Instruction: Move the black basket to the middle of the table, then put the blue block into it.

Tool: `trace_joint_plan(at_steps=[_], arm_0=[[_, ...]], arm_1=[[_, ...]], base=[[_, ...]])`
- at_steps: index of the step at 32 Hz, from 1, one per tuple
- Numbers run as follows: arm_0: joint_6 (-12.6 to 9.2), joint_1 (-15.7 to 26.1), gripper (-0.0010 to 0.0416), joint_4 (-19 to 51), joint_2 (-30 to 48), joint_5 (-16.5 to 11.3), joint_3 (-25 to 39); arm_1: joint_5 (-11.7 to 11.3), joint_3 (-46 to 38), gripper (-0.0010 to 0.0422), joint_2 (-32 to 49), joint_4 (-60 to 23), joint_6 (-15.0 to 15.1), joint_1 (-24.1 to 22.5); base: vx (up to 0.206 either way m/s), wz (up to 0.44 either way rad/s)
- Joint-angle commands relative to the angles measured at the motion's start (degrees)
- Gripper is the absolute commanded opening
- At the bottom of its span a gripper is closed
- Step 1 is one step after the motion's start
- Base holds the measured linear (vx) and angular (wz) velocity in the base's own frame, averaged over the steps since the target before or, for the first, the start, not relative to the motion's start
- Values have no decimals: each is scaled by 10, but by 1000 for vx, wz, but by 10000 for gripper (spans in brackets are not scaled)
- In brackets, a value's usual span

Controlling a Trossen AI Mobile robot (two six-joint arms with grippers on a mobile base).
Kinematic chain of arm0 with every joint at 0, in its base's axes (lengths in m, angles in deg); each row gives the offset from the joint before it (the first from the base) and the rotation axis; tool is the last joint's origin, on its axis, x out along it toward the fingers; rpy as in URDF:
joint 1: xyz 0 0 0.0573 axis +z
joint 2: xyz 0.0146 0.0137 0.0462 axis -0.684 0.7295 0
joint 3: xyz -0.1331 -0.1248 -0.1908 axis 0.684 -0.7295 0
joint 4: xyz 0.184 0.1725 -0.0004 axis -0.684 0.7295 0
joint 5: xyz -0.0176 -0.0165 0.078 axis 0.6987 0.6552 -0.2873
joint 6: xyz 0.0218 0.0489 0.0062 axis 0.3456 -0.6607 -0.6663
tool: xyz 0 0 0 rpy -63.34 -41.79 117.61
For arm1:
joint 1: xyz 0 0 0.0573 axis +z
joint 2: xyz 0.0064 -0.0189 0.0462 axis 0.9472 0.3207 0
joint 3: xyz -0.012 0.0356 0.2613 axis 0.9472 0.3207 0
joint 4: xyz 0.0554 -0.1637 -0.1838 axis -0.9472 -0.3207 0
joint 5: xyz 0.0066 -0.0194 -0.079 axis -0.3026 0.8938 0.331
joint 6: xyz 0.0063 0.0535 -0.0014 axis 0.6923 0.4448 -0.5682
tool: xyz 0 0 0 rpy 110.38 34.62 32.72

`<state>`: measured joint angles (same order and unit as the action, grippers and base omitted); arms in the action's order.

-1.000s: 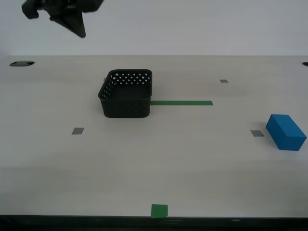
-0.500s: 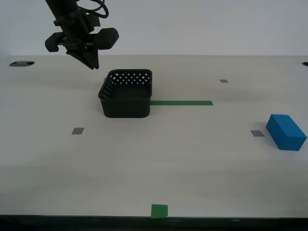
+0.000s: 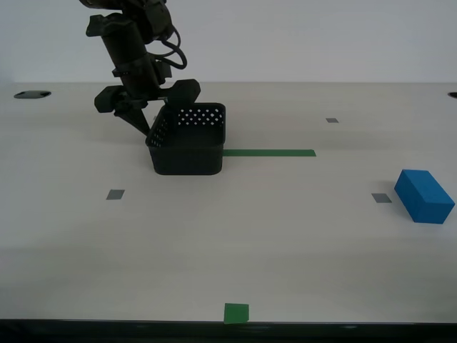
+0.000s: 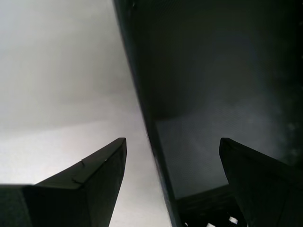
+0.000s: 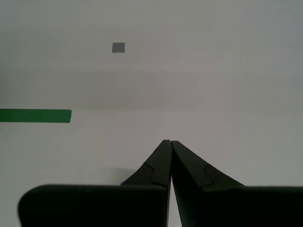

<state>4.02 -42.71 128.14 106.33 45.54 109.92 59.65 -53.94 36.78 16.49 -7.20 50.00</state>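
Note:
The black basket (image 3: pixel 189 143) stands on the table (image 3: pixel 285 243) left of centre in the exterior view, at the left end of a green tape strip (image 3: pixel 270 152). My second gripper (image 3: pixel 153 125) is open and low at the basket's left wall. In the second wrist view the wall (image 4: pixel 213 94) runs between its two spread fingers (image 4: pixel 94 179); I cannot tell if they touch it. The blue block (image 3: pixel 424 196) lies alone at the exterior view's far right. My first gripper (image 5: pixel 170 142) is shut and empty above bare table; it is not in the exterior view.
A green square (image 3: pixel 236 313) marks the table's front edge. Small grey squares (image 3: pixel 115 194) dot the top, one (image 3: pixel 381 198) just left of the block. The first wrist view shows a tape end (image 5: pixel 35 116) and a grey square (image 5: pixel 118 47). A dark hole (image 3: pixel 32 94) sits at the far left.
The second arm has come down and to the right from the exterior view's upper left, until its open jaws straddle the basket's left wall. Basket and block have not moved.

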Motion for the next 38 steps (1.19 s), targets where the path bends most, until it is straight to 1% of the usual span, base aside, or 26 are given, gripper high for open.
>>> trace_joint_plan(at_steps=[1,3,4,6,9,10,11,13,15,16,17,19,20,22,24,27,29,31,34,35,36,38], arm_0=[[-1,0,1,0,0,0,0],[-1,0,0,0,0,0,0],[-1,0,0,0,0,0,0],[-1,0,0,-1,0,0,0],[0,0,1,-2,0,0,0],[0,0,0,-2,0,0,0],[0,0,0,-3,0,0,0],[0,0,0,-3,0,0,0],[-1,0,0,-3,0,0,0],[-1,0,0,-3,0,0,0],[-1,0,0,-3,0,0,0],[-1,0,0,-3,0,0,0],[-1,0,0,-3,0,0,0],[-1,0,0,-3,0,0,0],[-1,0,0,-3,0,0,0],[-1,0,1,-3,0,0,0],[-1,0,0,-3,0,0,0],[0,0,1,-2,0,0,0],[-1,0,0,-2,0,0,0],[0,0,1,-2,0,0,0],[-1,0,0,-2,0,0,0],[0,0,1,-2,0,0,0]], arm_1=[[-21,0,248,2,5,-3,0],[-48,-1,226,2,7,-5,-1],[-56,-2,213,2,7,-7,-1],[-56,-2,175,2,7,-8,-2],[-53,-2,103,3,7,-6,-6],[-49,-2,87,3,7,-6,-7],[-40,-2,49,3,8,-6,-9],[-30,-2,-6,3,10,-1,-11],[-26,-2,5,3,14,0,-13],[-26,-1,0,3,15,0,-13],[-20,-2,-3,3,15,0,-14],[4,-3,-2,3,14,-4,-17],[13,-5,-1,3,10,-9,-22],[24,-12,-1,3,4,-11,-33],[29,-24,-1,3,-8,-11,-53],[29,-43,-1,3,-15,-12,-87],[29,-64,-1,3,-15,-15,-119],[27,-73,-1,3,-10,-16,-134],[27,-77,-1,3,6,-28,-143],[21,-76,-1,3,7,-30,-143],[16,-75,0,3,7,-29,-143],[16,-74,0,3,7,-22,-143]], base=[[0,0],[0,0],[0,0],[0,0],[0,0],[0,0],[0,0],[0,0],[0,0],[0,0],[0,0],[0,0],[0,0],[0,0],[0,0],[0,0],[0,0],[0,0],[0,0],[0,0],[0,0],[0,0]])
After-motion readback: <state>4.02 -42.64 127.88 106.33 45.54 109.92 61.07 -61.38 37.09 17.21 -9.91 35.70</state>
